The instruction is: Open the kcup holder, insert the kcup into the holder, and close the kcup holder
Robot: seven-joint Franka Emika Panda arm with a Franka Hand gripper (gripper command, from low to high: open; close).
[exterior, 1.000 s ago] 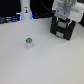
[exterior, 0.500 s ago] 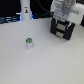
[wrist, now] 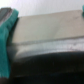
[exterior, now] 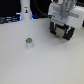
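Note:
The kcup, a small white pod with a green top, stands upright on the white table, well to the exterior view's left of the arm. The kcup holder, a black boxy unit, sits at the back on the exterior view's right. My gripper is right at the top front of the holder. Whether its jaws are open or closed on something does not show. The wrist view is blurred. It shows a teal finger close against a grey-brown flat surface, which seems to be the holder.
A tall white bottle-like object stands at the back on the exterior view's left. The white table stretches forward from the kcup. Dark equipment lines the back edge.

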